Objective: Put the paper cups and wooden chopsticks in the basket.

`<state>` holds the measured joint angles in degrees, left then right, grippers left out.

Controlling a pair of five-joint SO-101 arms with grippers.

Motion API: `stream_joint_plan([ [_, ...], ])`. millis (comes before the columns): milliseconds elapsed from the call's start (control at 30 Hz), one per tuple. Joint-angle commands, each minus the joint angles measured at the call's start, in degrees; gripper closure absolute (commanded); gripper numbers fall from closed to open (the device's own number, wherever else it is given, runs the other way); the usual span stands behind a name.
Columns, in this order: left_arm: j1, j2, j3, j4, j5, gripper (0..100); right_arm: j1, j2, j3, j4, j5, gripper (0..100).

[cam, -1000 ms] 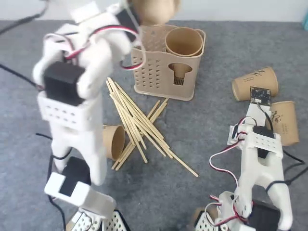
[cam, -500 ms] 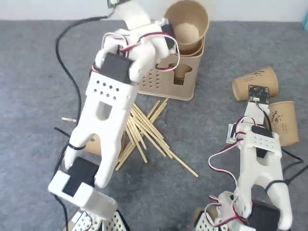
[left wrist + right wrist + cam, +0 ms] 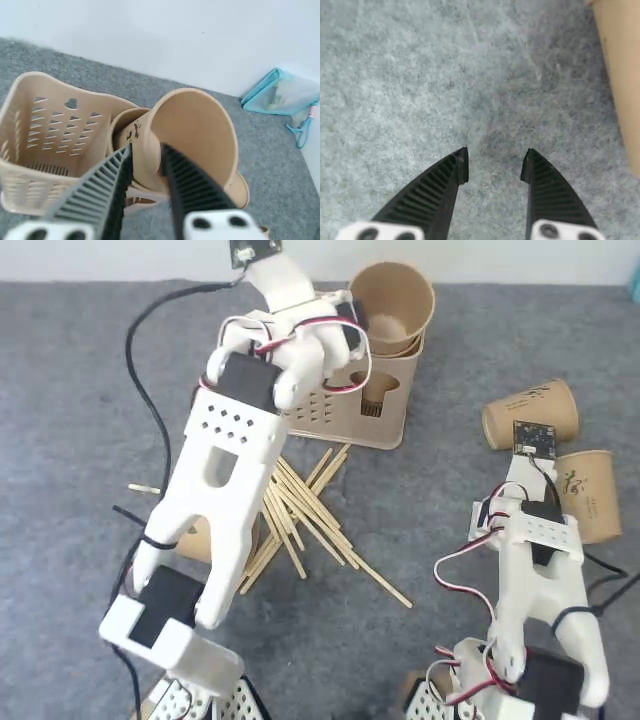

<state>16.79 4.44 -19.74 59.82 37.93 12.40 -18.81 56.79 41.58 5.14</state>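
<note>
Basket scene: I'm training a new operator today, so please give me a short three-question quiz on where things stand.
1. True or false: the wooden chopsticks already lie in the basket.
2. What does the left gripper hold over the basket? A) a chopstick B) a paper cup C) nothing
3. Fill in: the right gripper rests ___ on the grey carpet, gripping nothing.
Key: 1 false, they lie piled on the carpet; 2 B; 3 open.
</note>
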Motion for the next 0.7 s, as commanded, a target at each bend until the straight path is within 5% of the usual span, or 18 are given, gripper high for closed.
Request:
stream_joint_plan([
  [0, -2.5, -1.4, -8.0, 9.1, 0.0, 74, -0.7, -0.2, -2.5, -0.3, 0.7, 81.2],
  [333, -8.7, -1.3, -30.8, 41.3, -4.1, 73, -0.7, -0.3, -2.5, -0.1, 0.7, 81.2],
  [667, -32.4, -17.3, -1.7, 39.8, -11.2, 80, -7.6, -4.2, -1.0, 7.7, 8.3, 81.2],
])
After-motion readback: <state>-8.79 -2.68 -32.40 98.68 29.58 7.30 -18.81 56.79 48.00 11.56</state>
